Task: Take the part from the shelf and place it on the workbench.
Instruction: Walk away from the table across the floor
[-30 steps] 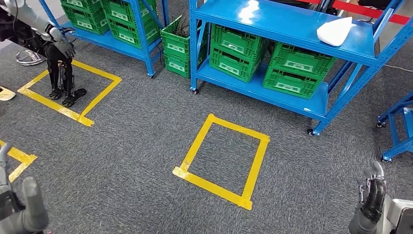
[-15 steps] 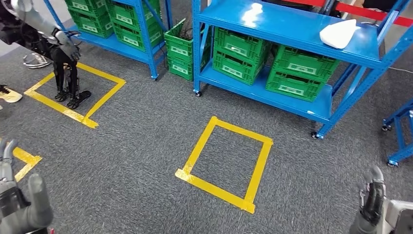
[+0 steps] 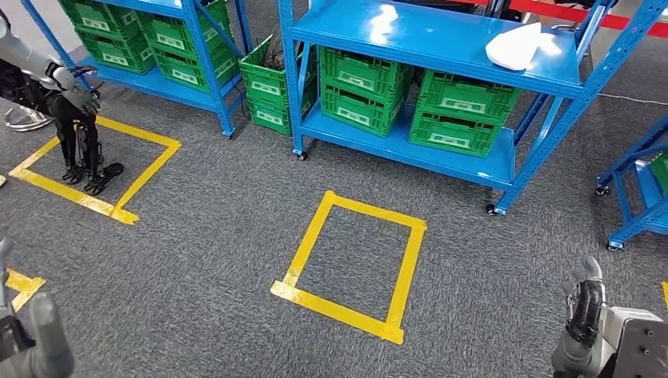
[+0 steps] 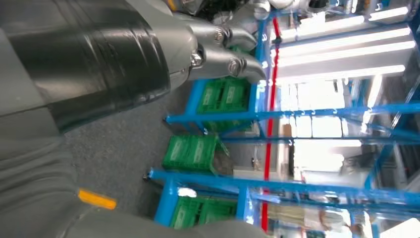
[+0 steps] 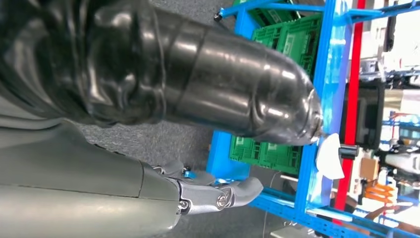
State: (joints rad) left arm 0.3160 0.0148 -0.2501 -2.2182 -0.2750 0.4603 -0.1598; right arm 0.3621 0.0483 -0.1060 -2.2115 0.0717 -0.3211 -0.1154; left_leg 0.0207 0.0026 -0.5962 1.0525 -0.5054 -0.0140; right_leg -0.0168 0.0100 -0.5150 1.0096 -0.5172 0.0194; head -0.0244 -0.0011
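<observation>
The part [image 3: 513, 45] is a white rounded piece lying on the top board of the blue shelf [image 3: 441, 35], near its right end. The right wrist view shows the part [image 5: 329, 156] as a pale shape beyond the shelf's edge. My left hand [image 3: 27, 346] hangs low at the left, far from the shelf, fingers apart and holding nothing. My right hand [image 3: 579, 327] hangs low at the right, also holding nothing. In the wrist views the left hand [image 4: 124, 54] and right hand [image 5: 198, 89] have their fingers stretched out over the grey carpet.
Green crates [image 3: 410, 98] fill the shelf's lower board. A yellow tape square [image 3: 350, 264] marks the carpet in front of it. Another robot [image 3: 75, 118] stands in a second tape square at the left. More blue racks stand at far left [image 3: 181, 39] and far right [image 3: 638, 189].
The whole picture has shifted left, so the camera has turned to the right. Both hands stay low and hold nothing.
</observation>
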